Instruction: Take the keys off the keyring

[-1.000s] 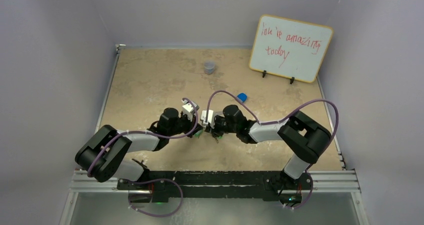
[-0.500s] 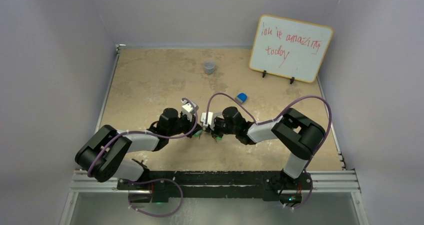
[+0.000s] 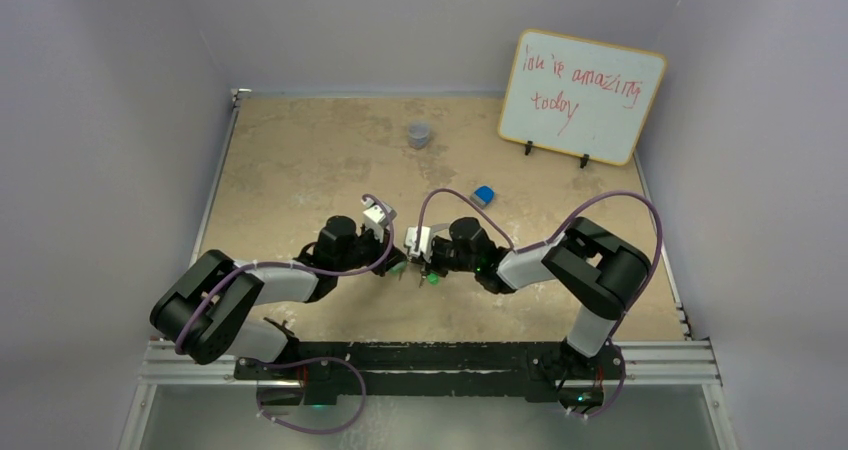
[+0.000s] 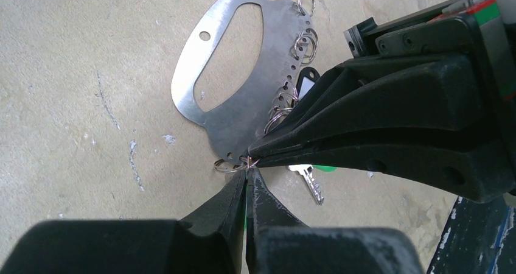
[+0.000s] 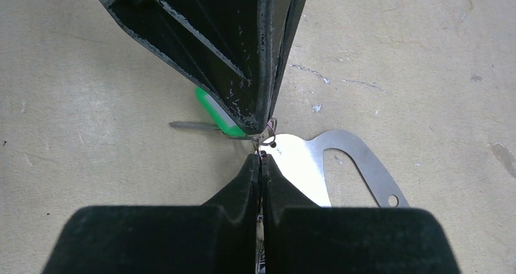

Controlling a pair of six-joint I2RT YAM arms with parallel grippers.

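Observation:
The keyring is a flat silver D-shaped plate lying on the table, with small split rings along one edge. It also shows in the right wrist view. A key with a green head and a silver blade lies beside the plate's corner. My left gripper and right gripper meet tip to tip at that corner. The left is shut on a thin split ring there, the right on the same ring. In the top view the grippers hide the plate.
A small grey cup stands at the back of the table. A small blue block lies behind the right arm. A whiteboard stands at the back right. Walls close in the table's sides.
The right gripper has shifted slightly and a green key head now shows just below it in the top view. The left arm has hardly moved.

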